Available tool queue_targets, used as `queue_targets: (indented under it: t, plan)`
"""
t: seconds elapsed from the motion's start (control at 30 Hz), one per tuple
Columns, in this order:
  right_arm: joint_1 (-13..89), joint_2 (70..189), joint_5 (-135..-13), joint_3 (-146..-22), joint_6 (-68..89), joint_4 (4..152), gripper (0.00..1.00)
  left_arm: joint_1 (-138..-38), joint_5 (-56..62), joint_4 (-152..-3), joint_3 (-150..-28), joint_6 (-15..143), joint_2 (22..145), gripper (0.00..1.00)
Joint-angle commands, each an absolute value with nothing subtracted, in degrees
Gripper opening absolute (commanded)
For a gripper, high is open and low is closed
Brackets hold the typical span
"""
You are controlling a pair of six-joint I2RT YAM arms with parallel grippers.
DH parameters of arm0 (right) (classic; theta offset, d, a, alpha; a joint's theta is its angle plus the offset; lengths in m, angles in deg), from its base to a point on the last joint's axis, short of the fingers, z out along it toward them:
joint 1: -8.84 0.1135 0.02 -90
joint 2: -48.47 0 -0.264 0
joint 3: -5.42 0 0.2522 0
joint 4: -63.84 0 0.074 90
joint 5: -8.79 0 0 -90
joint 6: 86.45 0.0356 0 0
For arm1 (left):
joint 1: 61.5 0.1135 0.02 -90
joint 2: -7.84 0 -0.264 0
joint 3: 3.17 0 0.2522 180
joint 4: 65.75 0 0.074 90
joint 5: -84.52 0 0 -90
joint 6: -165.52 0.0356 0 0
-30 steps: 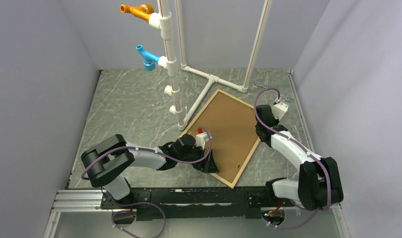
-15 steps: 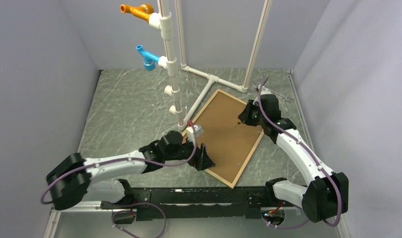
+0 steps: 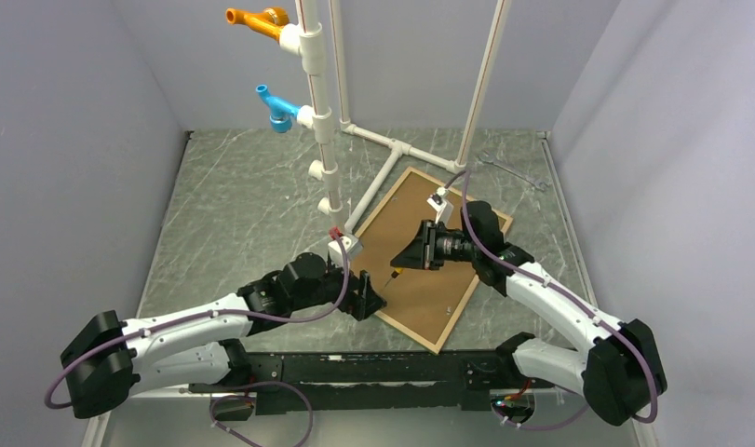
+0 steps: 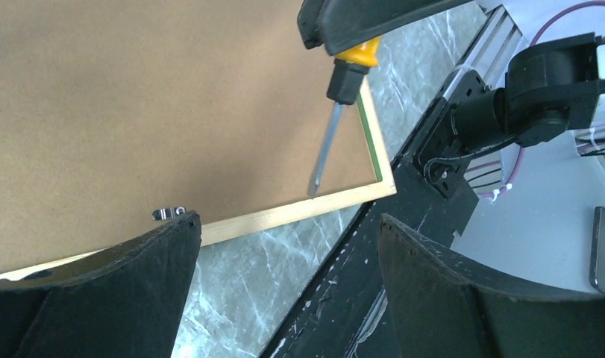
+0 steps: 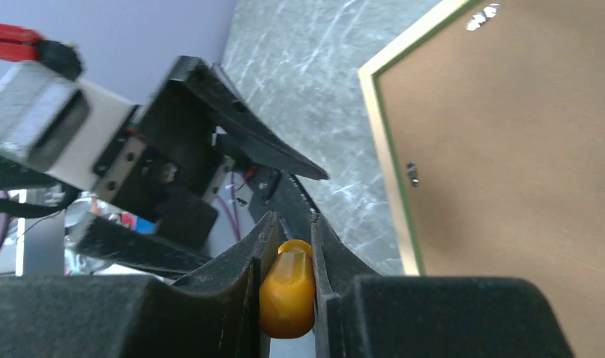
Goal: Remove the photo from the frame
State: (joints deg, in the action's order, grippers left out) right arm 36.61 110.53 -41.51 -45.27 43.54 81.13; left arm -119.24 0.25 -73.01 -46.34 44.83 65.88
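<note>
The frame (image 3: 473, 289) lies face down on the table, its pale back rails with a green inner strip around the brown backing board (image 3: 438, 242). The photo is hidden under the board. My right gripper (image 3: 412, 256) is shut on a yellow-handled screwdriver (image 5: 288, 291) above the board. In the left wrist view the screwdriver (image 4: 336, 112) slants down with its tip at the frame's rail (image 4: 284, 215) near a corner. My left gripper (image 4: 286, 220) is open and empty at that near edge, beside a small metal clip (image 4: 168, 213).
A white pipe stand (image 3: 322, 121) with orange and blue fittings stands behind the frame, its foot touching the frame's far left side. A metal wrench (image 3: 508, 169) lies at the back right. The black base rail (image 3: 355, 368) runs along the near edge. Grey walls enclose the table.
My right gripper has swung left from the frame's far right corner to over the board with the screwdriver. My left arm has stretched out and its gripper has shifted slightly left.
</note>
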Motion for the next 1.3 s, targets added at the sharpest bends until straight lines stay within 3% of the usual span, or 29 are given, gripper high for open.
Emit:
queue_targets:
  t: [0.0, 0.13, 0.3, 0.4, 0.47, 0.5, 0.53, 0.67, 0.83, 0.93, 1.03, 1.17, 1.27]
  plan:
    - [38.71, 110.77, -36.46, -45.36, 48.88, 71.53, 0.0, -119.44, 2.54, -69.44, -45.9, 45.4, 66.81, 0.88]
    - [39.93, 111.12, -35.31, -44.07, 50.81, 68.76, 0.0, -119.44, 3.59, -68.49, -47.09, 45.54, 68.82, 0.79]
    - [42.02, 111.32, -35.5, -43.89, 50.37, 69.07, 0.0, -119.46, 4.19, -67.11, -46.99, 45.45, 69.67, 0.6]
    - [43.22, 111.56, -36.03, -43.74, 49.45, 70.02, 0.0, -119.43, 5.73, -65.38, -46.45, 46.31, 69.45, 0.39]
    - [43.98, 111.58, -35.78, -43.23, 49.12, 69.6, 0.0, -119.47, 7.37, -64.56, -46.45, 47.37, 69.83, 0.02]
    - [44.14, 111.61, -35.59, -43.15, 48.57, 69.67, 0.0, -119.44, 7.94, -64.27, -46.39, 47.89, 69.88, 0.0]
    - [44.13, 111.69, -35.66, -43.45, 47.5, 70.67, 0.05, -119.39, 8.75, -63.73, -46.18, 48.82, 69.79, 0.0]
    - [44.17, 112.52, -39.89, -49.93, 34.89, 88.56, 0.56, -119.34, 14.06, -67.66, -47.15, 56.17, 68.41, 0.0]
    - [44.22, 112.09, -33.35, -53.09, 26.34, 95.19, 0.88, -119.43, 21.4, -73.07, -45.91, 62.63, 64.84, 0.0]
    - [45.84, 112.24, -23.87, -52.36, 24.77, 94.09, 0.89, -119.43, 26.14, -71.07, -42.87, 61.7, 62.8, 0.0]
    - [49.0, 111.56, -22.4, -51.67, 23.84, 94.06, 0.86, -119.46, 28.46, -68.15, -40.01, 59.84, 62.34, 0.0]
    - [52.55, 112.79, -20.53, -52.12, 24.44, 93.24, 0.7, -119.42, 31.83, -65.8, -38.73, 59.31, 64.36, 0.0]
    - [54.25, 113.97, -18.49, -51.5, 25.78, 92.06, 0.64, -119.49, 33.78, -65.0, -38.92, 59.78, 66.51, 0.0]
